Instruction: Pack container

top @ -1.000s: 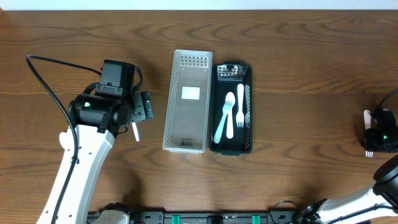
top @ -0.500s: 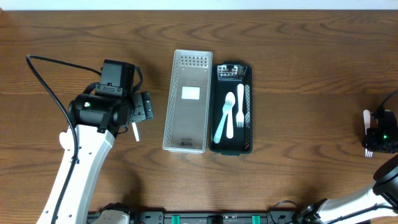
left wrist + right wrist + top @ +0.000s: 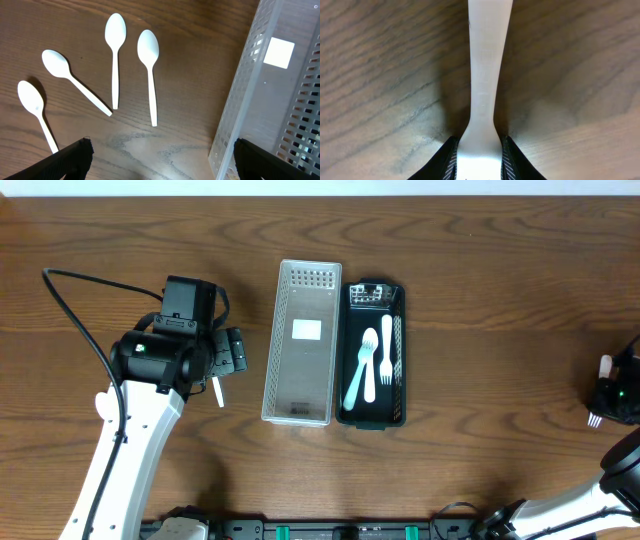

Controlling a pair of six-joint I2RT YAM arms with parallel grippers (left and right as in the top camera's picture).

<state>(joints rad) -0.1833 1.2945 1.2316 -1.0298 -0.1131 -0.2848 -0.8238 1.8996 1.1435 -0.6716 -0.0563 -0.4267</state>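
Four white spoons [image 3: 150, 75] lie close together on the table [image 3: 480, 280], in the upper left of the left wrist view. A grab there could catch two at once or push one aside, because their handles nearly meet. At the far right edge of the overhead view, the thin fork [image 3: 487, 60] is held only by its head. It may twist or slip during the long carry to the middle of the frame. There the clear container [image 3: 300, 345] and the black container [image 3: 372, 414], which already holds white cutlery [image 3: 386, 350], stand side by side. The left end effector [image 3: 161, 150] hangs above the spoons, spread wide and holding nothing. The right end effector [image 3: 478, 155] is pinched narrowly on the fork, and I cannot tell whether the fork touches the table.
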